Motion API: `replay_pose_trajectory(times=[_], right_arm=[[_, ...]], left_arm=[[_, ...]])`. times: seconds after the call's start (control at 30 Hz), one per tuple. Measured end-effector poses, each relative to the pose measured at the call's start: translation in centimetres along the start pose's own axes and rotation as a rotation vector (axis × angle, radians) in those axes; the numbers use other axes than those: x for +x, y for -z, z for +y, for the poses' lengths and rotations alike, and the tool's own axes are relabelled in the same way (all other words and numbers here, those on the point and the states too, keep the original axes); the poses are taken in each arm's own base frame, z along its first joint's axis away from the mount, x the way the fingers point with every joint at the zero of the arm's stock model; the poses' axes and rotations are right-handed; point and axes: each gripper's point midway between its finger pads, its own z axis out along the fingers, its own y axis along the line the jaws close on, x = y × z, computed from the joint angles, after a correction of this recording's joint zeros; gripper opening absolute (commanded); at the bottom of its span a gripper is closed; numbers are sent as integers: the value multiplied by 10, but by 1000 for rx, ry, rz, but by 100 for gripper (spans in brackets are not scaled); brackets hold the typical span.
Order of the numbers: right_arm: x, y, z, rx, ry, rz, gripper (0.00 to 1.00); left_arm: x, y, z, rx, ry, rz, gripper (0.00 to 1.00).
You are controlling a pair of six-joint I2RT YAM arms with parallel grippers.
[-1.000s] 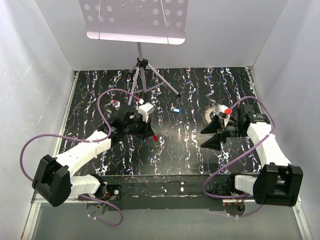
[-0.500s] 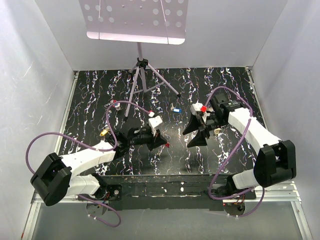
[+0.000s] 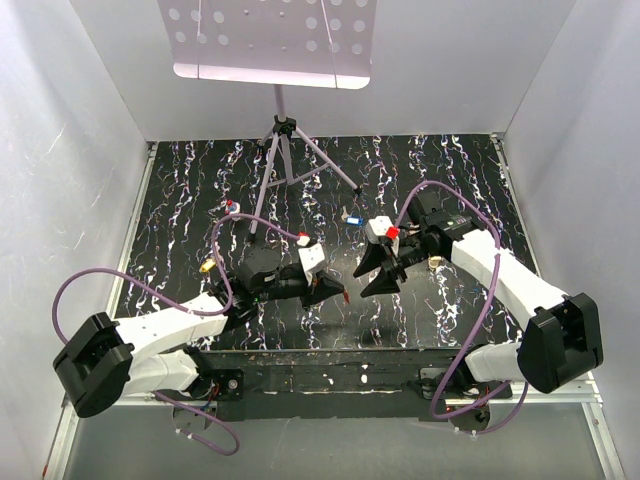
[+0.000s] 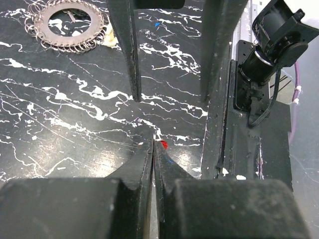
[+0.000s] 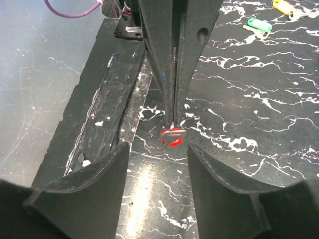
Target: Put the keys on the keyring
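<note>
While the red key [image 5: 173,137] sits clamped in the tips of the left gripper [image 4: 153,144] at frame centre, the right gripper [image 5: 159,149] faces it, jaws spread, one either side, not touching. The keyring [image 4: 70,24] lies flat on the marbled surface [image 4: 75,124], upper left of the left wrist view.

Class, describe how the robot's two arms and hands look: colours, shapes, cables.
The left arm and right arm have white shells with black joints. The left hand and right hand are black, each with two tapering fingers and a white block behind them. A purple cable loops beside each arm.
</note>
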Motion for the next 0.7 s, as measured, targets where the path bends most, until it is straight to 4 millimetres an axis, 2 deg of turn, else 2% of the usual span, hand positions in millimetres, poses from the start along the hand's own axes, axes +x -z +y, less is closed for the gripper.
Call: replay_pose_trajectory(times=[0.27, 0.7], right_arm=[[-4, -4, -4, 5, -5, -6, 47], [5, -12, -5, 6, -40, 10, 43]], left_arm=[[-3, 1, -2, -5, 3, -25, 0], [-10, -1, -3, -11, 25, -64, 0]])
